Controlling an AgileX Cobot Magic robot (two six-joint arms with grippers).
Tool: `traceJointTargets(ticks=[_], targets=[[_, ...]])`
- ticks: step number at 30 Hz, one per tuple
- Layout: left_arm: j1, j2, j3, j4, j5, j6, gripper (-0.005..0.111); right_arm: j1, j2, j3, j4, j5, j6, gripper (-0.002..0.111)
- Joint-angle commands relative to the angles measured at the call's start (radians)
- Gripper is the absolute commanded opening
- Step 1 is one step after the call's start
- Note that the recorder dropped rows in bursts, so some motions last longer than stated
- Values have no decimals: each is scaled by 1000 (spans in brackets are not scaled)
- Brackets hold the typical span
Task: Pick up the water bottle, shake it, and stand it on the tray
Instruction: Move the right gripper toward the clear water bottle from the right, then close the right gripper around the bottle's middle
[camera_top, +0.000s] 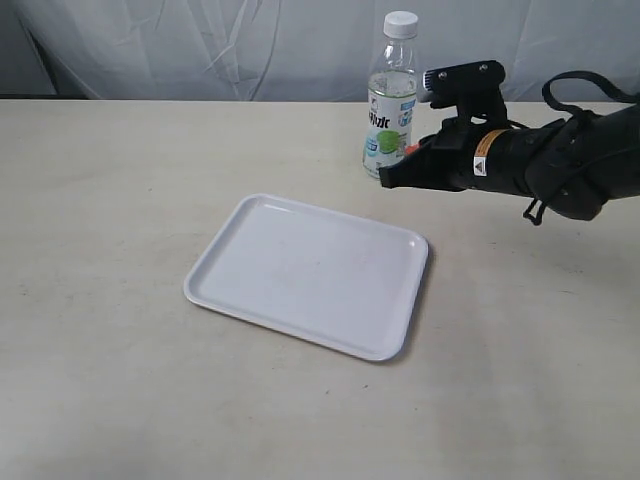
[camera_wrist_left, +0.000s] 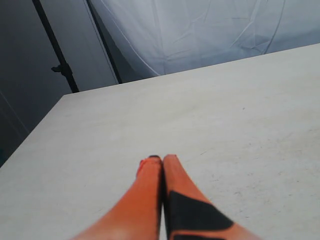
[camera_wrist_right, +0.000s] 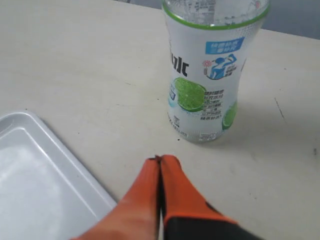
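Nearest, flat on the beige table (camera_top: 100, 400): the tray (camera_top: 310, 275), white, one long edge towards the camera. Just past its far right corner, the right gripper (camera_top: 384, 181), reaching in from the right on its dark arm. Orange fingers (camera_wrist_right: 182, 195) pressed together, holding nothing. Hovers low, aimed at the foot of the water bottle (camera_top: 390, 100), close but not touching. Farther back, that bottle: stands upright on the table, off the tray, white cap on, green lime print facing the gripper. Seen only in its own wrist view, the left gripper (camera_wrist_left: 161, 160): likewise closed tight and empty, over bare tabletop.
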Motion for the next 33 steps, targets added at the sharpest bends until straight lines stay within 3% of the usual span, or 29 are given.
traceJointTargets(ticks=[1,4,6,10,13,22,33], targets=[[1,-4,2,5,-13,-8,0,0,1,2,7,-13,-7,0],[1,-4,2,5,-13,-8,0,0,1,2,7,-15,-7,14],[1,-4,2,5,-13,-8,0,0,1,2,7,-15,-7,32],[1,-4,2,5,-13,-8,0,0,1,2,14,-18,-7,80],[1,-4,2,5,-13,-8,0,0,1,2,100,-18,-7,102],[1,-4,2,5,-13,-8,0,0,18,-2,131,-131,-47,104],[1,-4,2,5,-13,-8,0,0,138,-197,162,-38,-130,104]])
